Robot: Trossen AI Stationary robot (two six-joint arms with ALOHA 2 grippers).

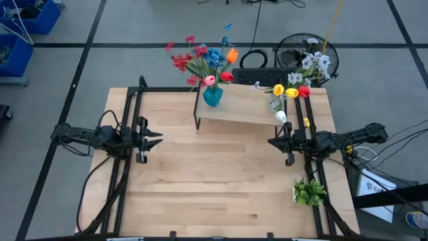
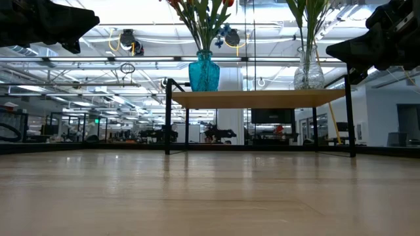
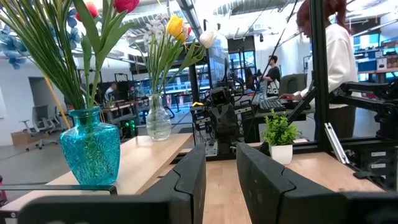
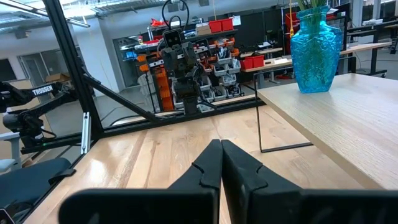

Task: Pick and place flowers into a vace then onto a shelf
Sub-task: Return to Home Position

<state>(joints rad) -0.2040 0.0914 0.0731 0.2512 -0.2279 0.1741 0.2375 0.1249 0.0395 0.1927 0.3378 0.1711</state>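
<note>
The shelf [image 1: 237,110] stands at the table's far middle on thin black legs. On its left end a blue glass vase [image 1: 212,96] holds red, pink, blue and orange flowers [image 1: 204,60]. On its right end a clear vase [image 1: 275,102] holds yellow, red and white flowers [image 1: 293,89]. Both vases stand upright on their bases, as the low view shows: the blue vase [image 2: 205,72] and the clear vase [image 2: 308,73]. My left gripper [image 1: 158,138] hovers open at the table's left, pointing right. My right gripper [image 1: 270,142] hovers shut at the right, near the shelf's front right leg.
A small leafy green plant in a white pot [image 1: 309,193] stands at the near right. Black frame rails [image 1: 127,134] run along both table sides. A fan [image 1: 304,53] and a keyboard lie beyond the far edge. A person [image 3: 336,62] stands behind the right arm.
</note>
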